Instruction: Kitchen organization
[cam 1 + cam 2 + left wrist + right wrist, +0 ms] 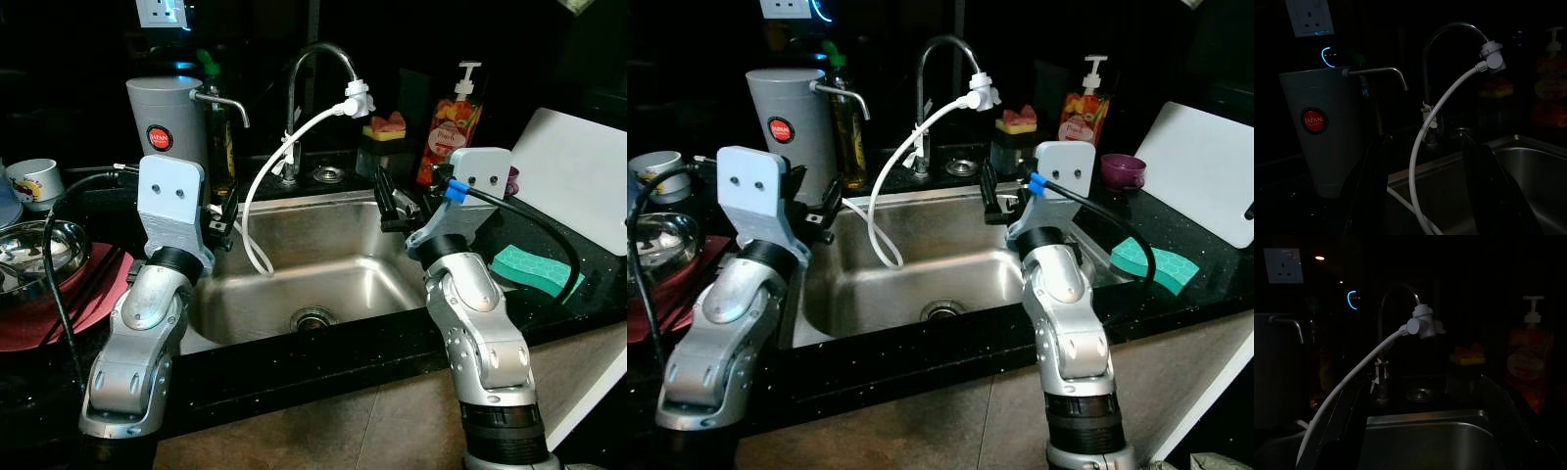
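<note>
Left gripper (223, 217) and right gripper (390, 201): raised over sink (323, 257), fingers parted, apparently empty. Risk: snagging white hose (257, 186), jerking faucet (315, 59).

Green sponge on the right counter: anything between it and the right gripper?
Nothing visible. The green sponge lies flat on bare black counter right of the sink. The right gripper hangs open over the sink's right rim, empty.

Both arms raised forward, left hand (223, 217) open, right hand (390, 201) open
</note>
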{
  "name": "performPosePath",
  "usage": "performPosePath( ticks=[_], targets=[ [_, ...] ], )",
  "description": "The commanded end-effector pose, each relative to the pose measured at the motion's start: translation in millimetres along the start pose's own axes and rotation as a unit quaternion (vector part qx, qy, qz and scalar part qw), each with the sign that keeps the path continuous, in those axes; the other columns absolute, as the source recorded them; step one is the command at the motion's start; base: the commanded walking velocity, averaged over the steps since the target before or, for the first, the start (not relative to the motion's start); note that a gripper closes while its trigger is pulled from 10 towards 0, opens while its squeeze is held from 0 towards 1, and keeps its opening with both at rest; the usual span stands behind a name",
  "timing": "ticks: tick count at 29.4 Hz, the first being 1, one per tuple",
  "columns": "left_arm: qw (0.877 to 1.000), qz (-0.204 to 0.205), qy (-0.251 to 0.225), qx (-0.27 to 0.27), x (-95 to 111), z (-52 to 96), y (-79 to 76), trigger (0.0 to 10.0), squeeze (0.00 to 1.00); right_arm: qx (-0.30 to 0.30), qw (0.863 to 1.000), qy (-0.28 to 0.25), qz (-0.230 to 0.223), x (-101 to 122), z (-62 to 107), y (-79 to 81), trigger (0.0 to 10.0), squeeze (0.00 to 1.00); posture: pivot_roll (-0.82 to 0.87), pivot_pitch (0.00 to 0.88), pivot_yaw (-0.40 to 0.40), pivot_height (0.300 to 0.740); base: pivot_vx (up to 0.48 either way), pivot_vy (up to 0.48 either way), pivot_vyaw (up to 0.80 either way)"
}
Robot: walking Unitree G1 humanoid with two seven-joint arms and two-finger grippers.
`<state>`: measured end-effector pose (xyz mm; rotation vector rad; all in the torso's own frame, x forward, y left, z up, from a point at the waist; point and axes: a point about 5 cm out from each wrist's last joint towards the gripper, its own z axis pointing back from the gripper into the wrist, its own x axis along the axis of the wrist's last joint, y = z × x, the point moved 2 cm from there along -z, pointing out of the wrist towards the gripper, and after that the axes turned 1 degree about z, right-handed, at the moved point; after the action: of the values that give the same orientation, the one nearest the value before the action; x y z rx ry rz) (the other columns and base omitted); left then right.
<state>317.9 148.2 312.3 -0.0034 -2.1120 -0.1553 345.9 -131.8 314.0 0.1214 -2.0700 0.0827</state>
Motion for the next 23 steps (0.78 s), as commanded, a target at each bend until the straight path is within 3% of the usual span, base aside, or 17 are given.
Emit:
performPosePath(
  ticks=[1,23],
  targets=[
    [1.000,0.001,0.003,-0.001,-0.5,0.8,-1.8,10.0,0.00,0.000,1.000,0.003,-0.005,-1.0,1.1,0.0,10.0,0.00,0.06,0.065,-0.055,0.740,0.000,0.000,0.00],
    [1.000,0.000,0.004,-0.001,-1.2,1.2,-1.6,10.0,0.00,0.000,1.000,0.003,-0.004,-0.8,1.1,-0.1,10.0,0.00,0.06,0.065,-0.055,0.740,0.000,0.000,0.00]
  ],
)
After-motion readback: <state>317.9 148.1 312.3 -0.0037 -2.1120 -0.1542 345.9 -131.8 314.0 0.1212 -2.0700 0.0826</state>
